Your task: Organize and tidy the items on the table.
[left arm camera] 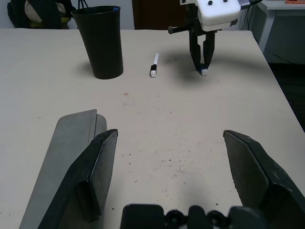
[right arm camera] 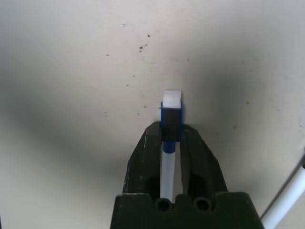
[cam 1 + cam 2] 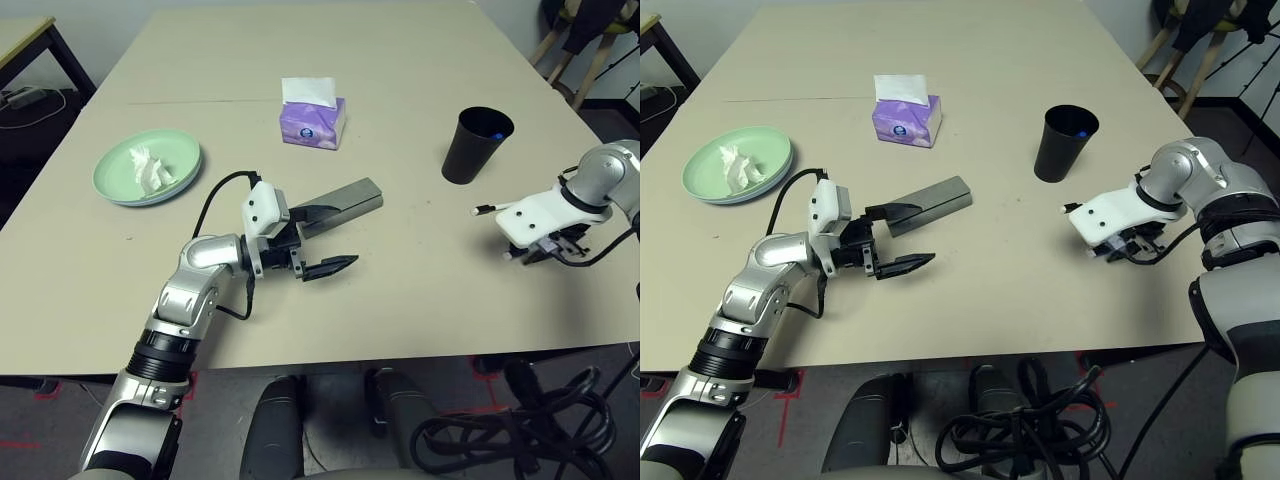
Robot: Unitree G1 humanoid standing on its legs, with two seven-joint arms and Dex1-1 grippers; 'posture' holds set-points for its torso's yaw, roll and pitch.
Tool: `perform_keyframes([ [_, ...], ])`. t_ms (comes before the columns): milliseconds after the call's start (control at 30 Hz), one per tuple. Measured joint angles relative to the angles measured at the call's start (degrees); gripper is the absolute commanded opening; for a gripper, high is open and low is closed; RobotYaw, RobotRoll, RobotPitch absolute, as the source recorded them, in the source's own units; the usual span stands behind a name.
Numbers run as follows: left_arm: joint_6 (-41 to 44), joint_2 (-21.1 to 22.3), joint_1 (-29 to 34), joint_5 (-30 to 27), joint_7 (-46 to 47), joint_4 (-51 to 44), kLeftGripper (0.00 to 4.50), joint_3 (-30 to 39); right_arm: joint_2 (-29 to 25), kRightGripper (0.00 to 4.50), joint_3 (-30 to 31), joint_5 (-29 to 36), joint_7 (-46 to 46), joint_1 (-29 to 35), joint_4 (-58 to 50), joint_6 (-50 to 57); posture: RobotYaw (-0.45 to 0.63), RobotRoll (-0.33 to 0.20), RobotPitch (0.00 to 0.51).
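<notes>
A grey oblong glasses case (image 3: pixel 345 200) lies shut on the beige table (image 3: pixel 400 60) near its middle. My left gripper (image 3: pixel 325 240) stands open beside the case's near end, one finger (image 1: pixel 97 162) hovering above the case. At the left, a mint-green plate (image 3: pixel 115 185) holds a crumpled white tissue (image 3: pixel 148 165). My right gripper (image 2: pixel 170 131) points down at the table on the right, closing on a white pen with a blue cap (image 2: pixel 170 119). A second white pen with a black cap (image 3: pixel 490 209) lies just beyond it.
A purple tissue box (image 3: pixel 313 118) stands behind the case. A black cup (image 3: pixel 477 145) with something blue inside stands at the right, beyond my right gripper. A side table (image 3: pixel 30 40) is at the far left and chair legs (image 3: pixel 575 55) at the far right.
</notes>
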Motion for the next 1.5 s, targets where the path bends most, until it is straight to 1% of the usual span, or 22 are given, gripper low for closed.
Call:
perform_keyframes([
  [167,0.0,0.04,-0.01,0.0,0.0,0.01,4.5,0.0,0.0,0.41,0.01,0.89,0.97,0.27,-0.83,1.48,0.09,0.0,0.158],
  [200,0.0,0.06,-0.01,0.0,-0.01,0.02,4.5,0.0,0.0,0.41,0.05,2.47,1.2,0.4,-0.81,2.55,0.09,0.0,0.158],
  [233,0.0,0.12,-0.01,0.0,-0.02,0.02,4.5,0.01,-0.02,0.41,0.37,5.43,1.34,0.6,-0.87,4.81,0.09,0.0,0.148],
  [300,-0.02,0.24,-0.04,0.0,-0.05,0.08,4.5,0.02,-0.55,0.41,2.0,11.72,1.39,1.13,-2.63,9.7,0.08,0.0,0.14],
  [333,-0.13,0.27,-0.11,-0.01,-0.15,0.16,4.5,0.0,-1.69,0.41,3.34,16.86,1.4,2.25,-5.81,13.79,0.07,0.0,0.139],
  [367,-0.27,0.47,-0.17,-0.02,-0.48,0.32,4.5,0.01,-3.25,0.41,4.64,22.66,1.41,3.5,-10.16,19.09,0.07,0.0,0.135],
  [400,-0.53,0.82,-0.19,-0.02,-0.94,0.53,4.5,0.11,-4.99,0.41,4.93,30.89,1.4,5.1,-16.35,26.37,0.07,0.0,0.133],
  [433,-0.61,1.15,-0.31,-0.02,-1.23,0.79,4.5,0.13,-6.01,0.41,4.92,36.86,1.39,5.7,-21.05,31.98,0.06,0.0,0.13],
  [467,-0.7,1.21,-0.45,-0.02,-1.33,0.84,4.5,0.18,-6.85,0.41,4.2,42.58,1.4,6.35,-25.85,37.81,0.06,0.0,0.129],
  [500,-0.76,1.24,-0.6,-0.02,-1.46,0.9,4.5,0.22,-7.09,0.41,3.59,45.89,1.41,6.46,-28.76,41.21,0.05,0.0,0.127],
  [533,-0.81,1.22,-0.88,-0.02,-1.64,1.0,4.5,0.22,-7.16,0.41,1.62,49.65,1.42,7.0,-32.19,45.74,0.05,0.0,0.125],
  [600,-0.95,1.13,-1.6,-0.06,-1.92,1.45,4.5,0.36,-6.6,0.41,-3.23,53.36,1.32,8.31,-35.88,51.8,0.04,0.0,0.119],
  [733,-2.09,-0.46,-2.86,-0.6,-0.94,4.46,4.5,2.44,-4.45,0.41,-12.17,55.47,-2.34,12.0,-39.24,57.26,0.01,0.0,0.111],
  [833,-4.3,-1.34,-4.23,-0.51,0.3,7.77,4.5,3.62,-1.16,0.41,-18.77,57.35,-7.76,14.55,-41.25,60.19,0.0,0.0,0.107],
  [1000,-6.02,-1.65,-5.41,-0.39,0.66,10.33,4.5,4.12,4.04,0.41,-29.43,60.47,-18.61,19.42,-45.71,62.93,-0.01,0.0,0.099],
  [1067,-6.14,-1.64,-6.29,-0.39,0.51,11.39,4.5,4.12,5.74,0.41,-32.16,61.09,-21.87,20.46,-46.59,63.4,-0.01,0.0,0.097],
  [1267,-6.14,-1.29,-7.94,-0.39,-0.48,12.35,4.5,4.12,9.59,0.41,-39.34,63.19,-29.61,20.28,-47.87,63.89,-0.02,0.0,0.091],
  [1400,-6.18,-1.06,-8.71,-0.36,-1.05,12.59,4.5,4.12,11.68,0.41,-43.35,62.71,-35.94,16.94,-44.62,61.09,-0.02,0.0,0.09],
  [1500,-6.18,-0.94,-8.72,-0.35,-1.17,12.74,4.5,4.11,12.28,0.41,-44.13,60.49,-40.86,14.14,-41.58,58.67,-0.01,0.0,0.09],
])
